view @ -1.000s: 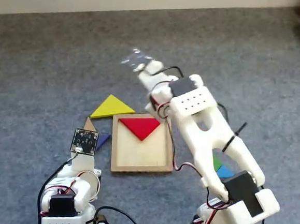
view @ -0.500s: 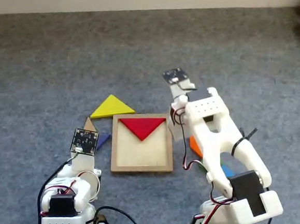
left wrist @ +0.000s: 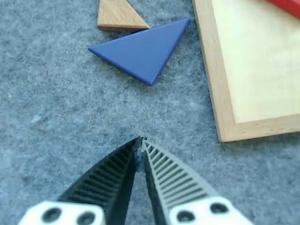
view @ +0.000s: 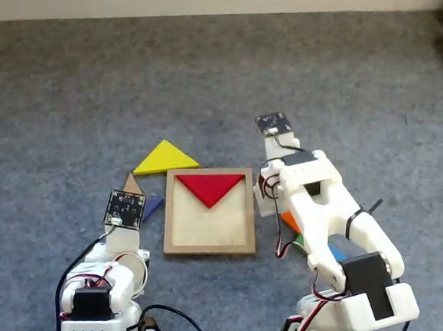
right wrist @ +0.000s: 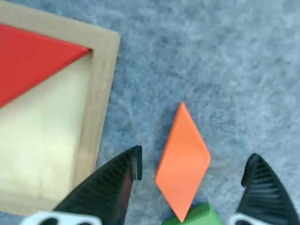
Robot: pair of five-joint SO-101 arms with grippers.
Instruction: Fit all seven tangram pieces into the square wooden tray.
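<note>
The square wooden tray (view: 209, 249) holds one red triangle (view: 208, 186) in its far part. A yellow triangle (view: 165, 158) lies just beyond the tray. A plain wooden triangle (left wrist: 119, 16) and a blue triangle (left wrist: 143, 51) lie to the tray's left. My left gripper (left wrist: 140, 141) is shut and empty, low over the carpet short of the blue triangle. My right gripper (right wrist: 194, 164) is open above an orange parallelogram (right wrist: 183, 161), one finger on each side of it. A green piece (right wrist: 197, 215) touches the parallelogram's near tip. The tray rim (right wrist: 101, 93) runs beside the fingers.
Grey carpet covers the whole work surface. The right arm (view: 308, 197) covers most of the pieces right of the tray, where orange (view: 289, 220), green (view: 299, 241) and light blue (view: 334, 252) edges peek out. Open carpet lies beyond the yellow triangle.
The right arm has drawn back from beyond the tray's far right corner to the tray's right side, over the orange parallelogram. The left arm has stayed still.
</note>
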